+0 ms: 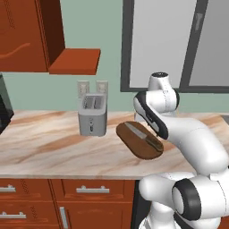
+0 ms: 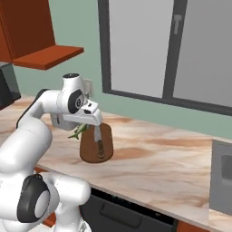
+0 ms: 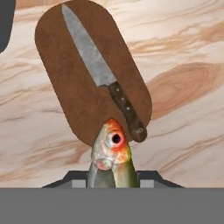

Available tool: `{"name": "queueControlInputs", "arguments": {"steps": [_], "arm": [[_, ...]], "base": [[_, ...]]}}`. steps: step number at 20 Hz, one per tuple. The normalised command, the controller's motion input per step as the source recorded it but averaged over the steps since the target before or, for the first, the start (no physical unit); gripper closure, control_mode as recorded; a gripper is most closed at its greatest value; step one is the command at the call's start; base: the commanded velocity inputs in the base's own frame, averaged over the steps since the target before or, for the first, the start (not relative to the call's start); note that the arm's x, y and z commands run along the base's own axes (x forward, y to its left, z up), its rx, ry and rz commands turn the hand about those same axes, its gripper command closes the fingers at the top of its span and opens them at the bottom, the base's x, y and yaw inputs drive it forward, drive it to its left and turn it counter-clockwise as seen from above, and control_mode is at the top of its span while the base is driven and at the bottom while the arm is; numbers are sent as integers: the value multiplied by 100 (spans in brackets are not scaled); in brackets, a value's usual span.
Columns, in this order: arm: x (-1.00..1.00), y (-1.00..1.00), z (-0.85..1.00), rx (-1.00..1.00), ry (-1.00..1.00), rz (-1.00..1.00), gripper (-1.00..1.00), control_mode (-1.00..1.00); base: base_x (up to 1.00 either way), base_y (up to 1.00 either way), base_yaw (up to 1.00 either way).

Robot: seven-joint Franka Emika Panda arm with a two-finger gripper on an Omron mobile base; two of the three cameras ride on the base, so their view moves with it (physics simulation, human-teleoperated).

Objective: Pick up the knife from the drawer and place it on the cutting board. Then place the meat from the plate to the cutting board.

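1. I see the tool (image 3: 111, 177) closed on the meat (image 3: 111, 151), a pale, green-streaked fish-shaped piece with an orange head, held above the near end of the cutting board.
2. The dark brown oval wooden cutting board (image 3: 78, 83) lies flat on the marbled bench (image 3: 183, 65).
3. The slim knife (image 3: 103, 74), silver-grey blade and dark brown handle, rests diagonally on the board.
4. A silver toaster (image 1: 92, 115) stands left of the board.

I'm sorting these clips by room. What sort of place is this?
A kitchen, rendered rather than real: a marble-look counter with a toaster, wooden drawers below, and a cutting board with a knife lying on it.
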Motion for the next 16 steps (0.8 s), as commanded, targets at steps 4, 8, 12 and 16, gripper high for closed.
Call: {"name": "queueControlInputs", "arguments": {"steps": [4, 8, 12, 16], "arm": [[0, 0, 0, 0, 0, 0, 100, 100], [0, 0, 0, 0, 0, 0, 100, 100], [0, 0, 0, 0, 0, 0, 100, 100], [0, 0, 0, 0, 0, 0, 100, 100]], "base": [[94, 0, 32], [87, 10, 16], [88, 43, -7], [88, 19, -1]]}}
